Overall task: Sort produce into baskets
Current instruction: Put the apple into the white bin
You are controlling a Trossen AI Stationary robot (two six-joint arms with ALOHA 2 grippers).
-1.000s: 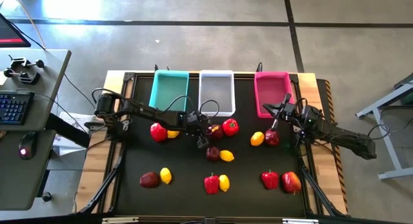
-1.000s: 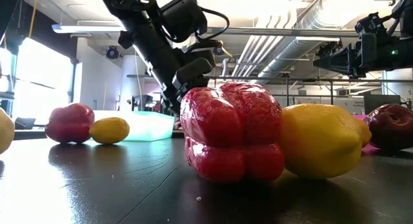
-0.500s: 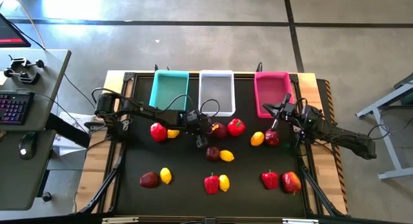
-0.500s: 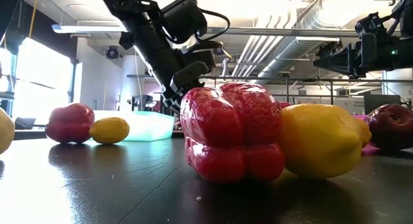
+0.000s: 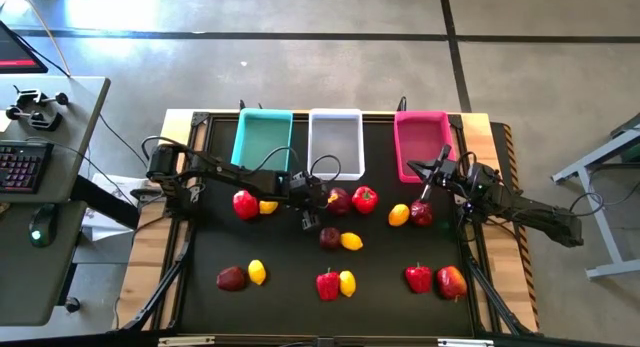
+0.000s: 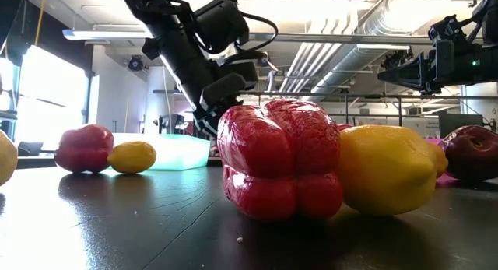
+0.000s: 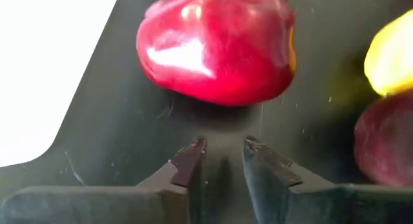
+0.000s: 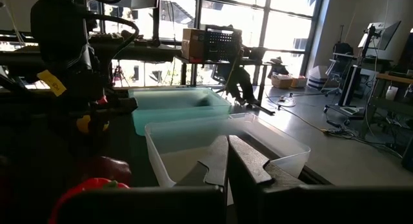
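the produce lies spread over the dark counter [image 5: 200, 287]. at its middle, just in front of the white basket [image 5: 335, 142], a maroon fruit [image 5: 339, 200] sits touching a red pepper [image 5: 365, 198]. left of them a red fruit [image 5: 245, 204] lies against a lemon [image 5: 268, 206]. below the middle pair are another maroon fruit [image 5: 329, 237] and a lemon [image 5: 351, 241], side by side. along the front edge: a maroon fruit [image 5: 231, 278] with a lemon [image 5: 257, 272], a pepper [image 5: 327, 284] with a lemon [image 5: 347, 282], and a pepper [image 5: 418, 278] beside a red fruit [image 5: 451, 282]. toward the right, a lemon [image 5: 399, 215] and a maroon fruit [image 5: 421, 213] lie in front of the pink basket [image 5: 421, 144]. the teal basket [image 5: 262, 140] stands left of the white one; all three line the back of the counter.

the left gripper [image 5: 318, 199] is low over the counter, just beside the middle maroon fruit. in the left wrist view its fingers [image 7: 188, 162] stand a narrow gap apart and hold nothing; the glossy maroon fruit [image 7: 217, 44] lies just past their tips, not between them.

the right gripper [image 5: 430, 175] hangs near the front corner of the pink basket, above the lemon and maroon fruit there. its fingers [image 8: 244, 161] are pressed together and empty.
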